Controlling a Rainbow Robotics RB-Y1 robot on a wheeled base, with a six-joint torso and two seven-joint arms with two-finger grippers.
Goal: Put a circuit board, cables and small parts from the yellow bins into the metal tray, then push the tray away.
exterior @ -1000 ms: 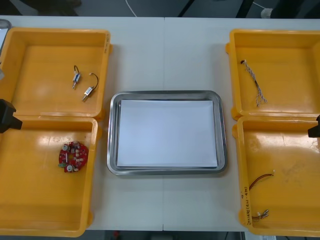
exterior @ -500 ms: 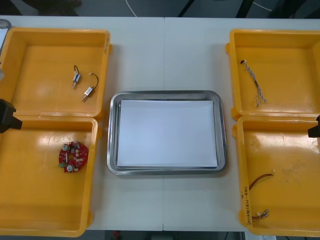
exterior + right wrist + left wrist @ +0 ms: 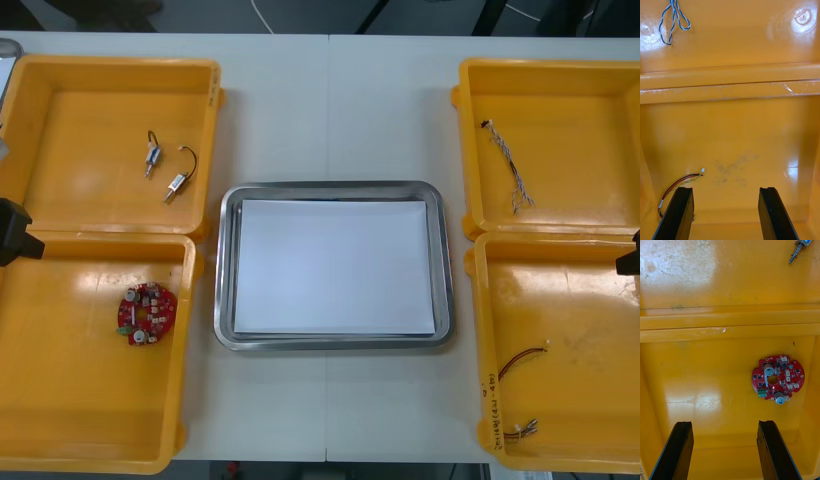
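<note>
The left gripper (image 3: 724,423) has its 2 black fingers (image 3: 681,450) spread wide with nothing between them. It hangs over the floor of the near left yellow bin (image 3: 60,420). The round red circuit board (image 3: 778,379) lies flat just beyond the finger on its side, touching neither finger. Past the bin's far wall, 1 small metal part (image 3: 799,246) shows in the far left yellow bin (image 3: 90,100).

The right gripper (image 3: 726,189) is just as wide open and holds nothing, low over the near right yellow bin (image 3: 570,300). The red and yellow cable (image 3: 679,182) curls beside one finger. Across the wall, the twisted blue and white cable (image 3: 673,17) lies in the far right yellow bin (image 3: 560,100).

Nothing has shifted in the last second: both arms sit where they were and every item lies as before.

In the front view the left arm (image 3: 14,232) is a black block at the left edge, at the seam between the 2 left bins. The right arm (image 3: 630,258) is a black corner at the right edge. That view gives what the wrist cameras miss. The metal tray (image 3: 227,270), white inside, sits between the bins on the table (image 3: 330,100). There are 2 small parts in the far left bin and a second short cable (image 3: 520,432) at the near edge of the near right bin.
</note>
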